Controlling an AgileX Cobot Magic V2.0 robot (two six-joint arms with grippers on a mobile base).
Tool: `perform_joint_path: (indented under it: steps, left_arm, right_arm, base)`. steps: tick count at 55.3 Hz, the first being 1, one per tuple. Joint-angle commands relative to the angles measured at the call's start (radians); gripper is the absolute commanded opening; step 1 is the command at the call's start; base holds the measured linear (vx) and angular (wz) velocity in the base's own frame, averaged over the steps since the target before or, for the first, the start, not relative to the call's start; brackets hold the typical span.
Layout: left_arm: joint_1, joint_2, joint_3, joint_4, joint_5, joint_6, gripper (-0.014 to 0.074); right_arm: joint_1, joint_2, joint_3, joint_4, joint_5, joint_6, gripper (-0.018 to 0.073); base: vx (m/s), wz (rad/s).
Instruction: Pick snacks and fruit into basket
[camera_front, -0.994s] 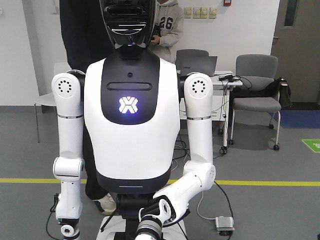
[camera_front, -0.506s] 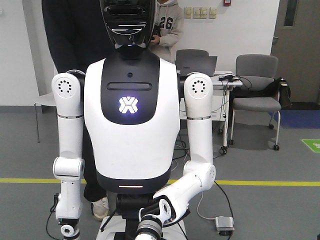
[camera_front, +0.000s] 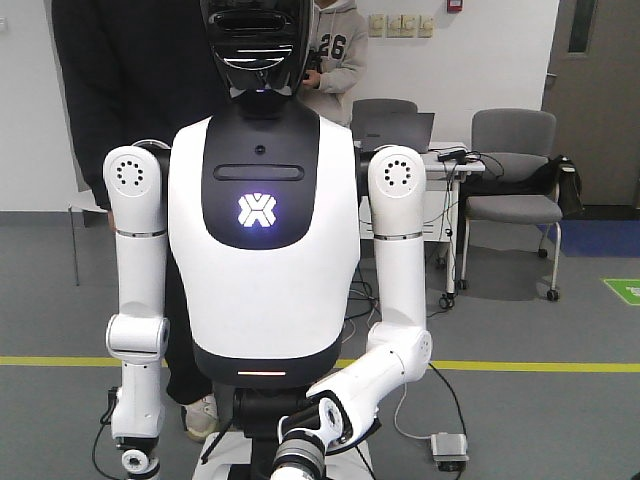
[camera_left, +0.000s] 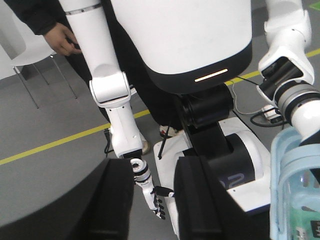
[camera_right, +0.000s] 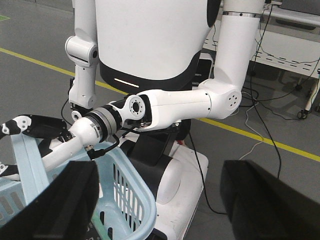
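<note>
A pale blue slatted basket hangs in front of a white humanoid robot, whose black hand is wrapped round its handle. The same basket fills the lower right corner of the left wrist view. Part of a mint-green snack pouch with a black mark lies inside it. No fruit is in view. My left gripper is open, with nothing between its black fingers, left of the basket. My right gripper is open too, with the basket's rim between its fingers.
The humanoid's white wheeled base stands right behind the basket, with cables on the grey floor. Behind the humanoid are a person in dark clothes, another person, a desk and grey chairs.
The person in dark clothes has shifted to the left behind the humanoid. An orange light strip has come on at the humanoid's waist. Its arms have barely moved.
</note>
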Motion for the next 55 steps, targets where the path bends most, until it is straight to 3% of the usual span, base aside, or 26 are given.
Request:
perform_joint_path:
  steps: [1, 17, 24, 28, 31, 35, 38, 43, 47, 55]
  left_arm:
    - [0.003, -0.015, -0.031, -0.026, 0.002, -0.01, 0.0322]
    - [0.003, -0.015, -0.03, -0.025, 0.027, -0.013, 0.0323]
    - [0.003, -0.016, -0.011, 0.001, 0.018, -0.051, 0.0326]
    - [0.003, -0.016, 0.011, 0.178, 0.081, -0.209, 0.0329]
    - [0.003, -0.016, 0.017, 0.336, 0.137, -0.412, 0.033]
    - [0.003, -0.016, 0.017, 0.64, 0.184, -0.77, 0.033]
    - [0.007, -0.016, 0.017, 0.81, 0.195, -0.986, 0.033]
    - [0.041, -0.016, 0.017, 1.045, 0.23, -1.248, 0.033]
    - [0.092, -0.016, 0.017, 1.166, 0.269, -1.353, 0.033]
    - [0.232, -0.016, 0.017, 1.182, 0.326, -1.379, 0.033]
  right_arm:
    - [-0.006, 0.0, -0.029, 0.001, -0.064, -0.012, 0.0556]
    - [-0.006, 0.0, -0.029, 0.001, -0.064, -0.012, 0.0549]
    - [-0.006, 0.0, -0.029, 0.001, -0.064, -0.012, 0.0547]
    - [-0.006, 0.0, -0.029, 0.001, -0.064, -0.012, 0.0547]
    - [-0.006, 0.0, -0.029, 0.001, -0.064, -0.012, 0.0547]
    - [-0.006, 0.0, -0.029, 0.001, -0.064, -0.012, 0.0547]
    - [-0.006, 0.0, -0.029, 0.001, -0.064, -0.012, 0.0547]
    - [-0.006, 0.0, -0.029, 0.001, -0.064, -0.012, 0.0547]
    - [-0.006, 0.0, -0.029, 0.001, -0.064, -0.012, 0.0547]
    - [-0.006, 0.0, -0.029, 0.001, -0.064, -0.012, 0.0547]
  base:
    - [0.0, 0.0]
    - [0.0, 0.0]
    - [0.0, 0.0]
    - [0.0, 0.0]
    - [0.0, 0.0]
    - [0.0, 0.0]
    - [0.0, 0.0]
    - [0.0, 0.0]
    - [0.0, 0.0]
    - [0.0, 0.0]
